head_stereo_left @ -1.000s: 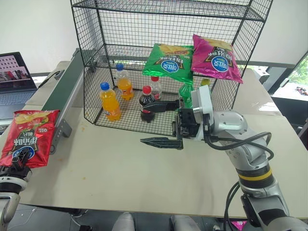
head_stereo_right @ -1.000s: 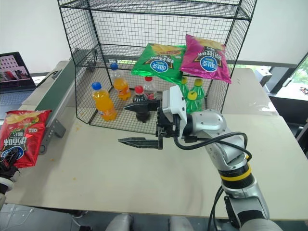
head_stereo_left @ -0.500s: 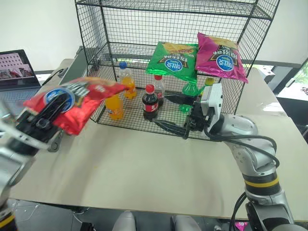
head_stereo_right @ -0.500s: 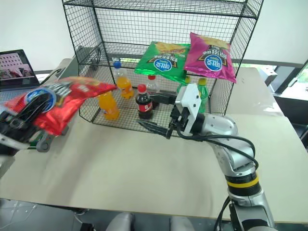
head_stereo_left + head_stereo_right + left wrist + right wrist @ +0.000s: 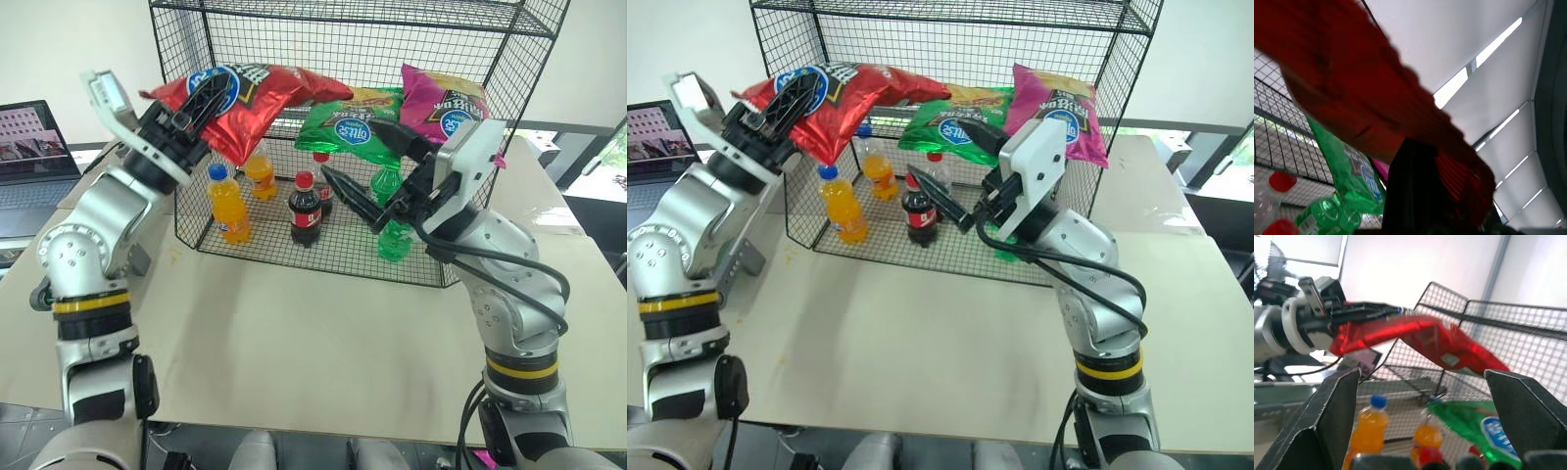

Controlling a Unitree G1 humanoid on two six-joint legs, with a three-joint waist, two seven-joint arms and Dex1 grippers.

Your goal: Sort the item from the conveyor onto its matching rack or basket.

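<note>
Your left gripper [image 5: 201,98] is clamped tight on the shiny red crinkly chip bag [image 5: 257,93], holding it up in the air at the front of the tall black wire-mesh rack [image 5: 362,59], level with the middle shelf. The bag's free end reaches toward the green chip bag [image 5: 351,127] lying on that shelf, with the magenta chip bag [image 5: 446,103] just beyond. Your right gripper [image 5: 364,166] hangs in front of the rack with its two black fingers spread wide and nothing between them. Below, orange soda bottles [image 5: 224,204] and a dark cola bottle [image 5: 306,208] stand on the bottom tier.
</note>
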